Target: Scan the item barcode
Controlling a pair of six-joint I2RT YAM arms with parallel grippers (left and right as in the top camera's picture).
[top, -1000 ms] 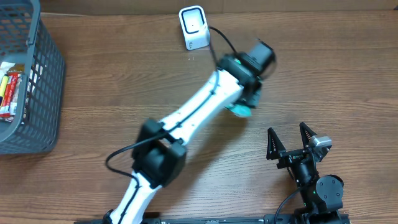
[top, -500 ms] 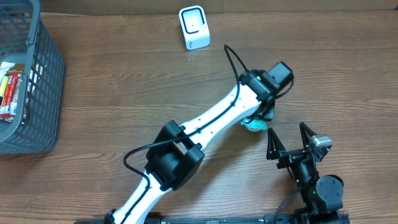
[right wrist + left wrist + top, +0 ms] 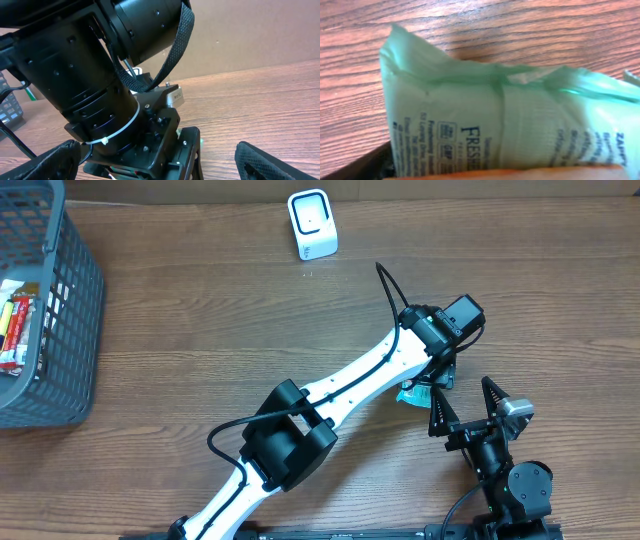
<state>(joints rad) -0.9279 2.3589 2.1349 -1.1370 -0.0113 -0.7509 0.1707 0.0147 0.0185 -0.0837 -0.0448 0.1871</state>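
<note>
Soft green packet (image 3: pixel 495 125), light and slippery I reckon; I'd pinch its sealed end. My left gripper (image 3: pixel 435 372) hovers over it; can't tell if clenched.

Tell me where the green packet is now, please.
In the overhead view the green packet shows right of centre, peeking out beneath the left gripper and close to the right gripper.
</note>
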